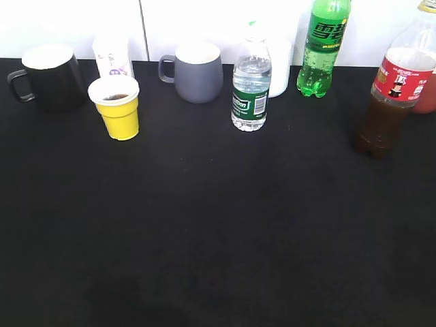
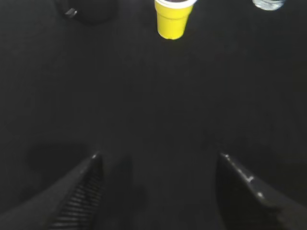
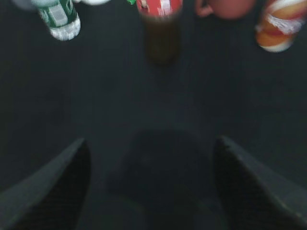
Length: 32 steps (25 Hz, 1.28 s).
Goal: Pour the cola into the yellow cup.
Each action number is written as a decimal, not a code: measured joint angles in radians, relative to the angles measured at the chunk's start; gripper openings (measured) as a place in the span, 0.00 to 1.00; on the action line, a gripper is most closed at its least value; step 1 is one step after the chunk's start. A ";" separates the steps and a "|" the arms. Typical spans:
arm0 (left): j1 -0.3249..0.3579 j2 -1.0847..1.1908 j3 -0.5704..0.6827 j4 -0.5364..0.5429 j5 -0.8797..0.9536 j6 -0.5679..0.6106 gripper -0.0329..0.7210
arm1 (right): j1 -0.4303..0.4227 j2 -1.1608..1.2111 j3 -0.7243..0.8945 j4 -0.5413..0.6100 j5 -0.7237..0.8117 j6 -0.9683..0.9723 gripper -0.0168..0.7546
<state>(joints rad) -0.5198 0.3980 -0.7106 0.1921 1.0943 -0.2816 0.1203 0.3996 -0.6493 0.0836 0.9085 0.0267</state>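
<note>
The cola bottle (image 1: 393, 95) stands upright at the far right of the black table, with dark liquid and a red label. It also shows at the top of the right wrist view (image 3: 161, 28). The yellow cup (image 1: 118, 107) stands at the left with dark liquid inside. It also shows at the top of the left wrist view (image 2: 173, 19). My left gripper (image 2: 158, 165) is open and empty, well short of the cup. My right gripper (image 3: 151, 158) is open and empty, well short of the cola. Neither gripper shows in the exterior view.
A black mug (image 1: 49, 76), a white patterned cup (image 1: 112, 56), a grey mug (image 1: 197, 71), a small green-labelled water bottle (image 1: 251, 88) and a green soda bottle (image 1: 324, 48) stand along the back. A pink mug (image 3: 225, 7) and an orange-striped can (image 3: 278, 26) are right of the cola.
</note>
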 joint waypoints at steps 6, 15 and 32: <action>0.000 -0.311 0.133 -0.011 0.074 0.056 0.75 | 0.000 -0.224 0.019 -0.095 0.158 0.000 0.79; 0.000 -0.338 0.190 -0.085 -0.021 0.143 0.71 | 0.000 -0.228 0.144 -0.125 0.135 -0.001 0.79; 0.312 -0.405 0.190 -0.090 -0.029 0.145 0.71 | 0.000 -0.366 0.144 -0.125 0.133 -0.001 0.79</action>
<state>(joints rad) -0.2075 -0.0071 -0.5201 0.1021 1.0658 -0.1364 0.1203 0.0332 -0.5053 -0.0414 1.0413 0.0258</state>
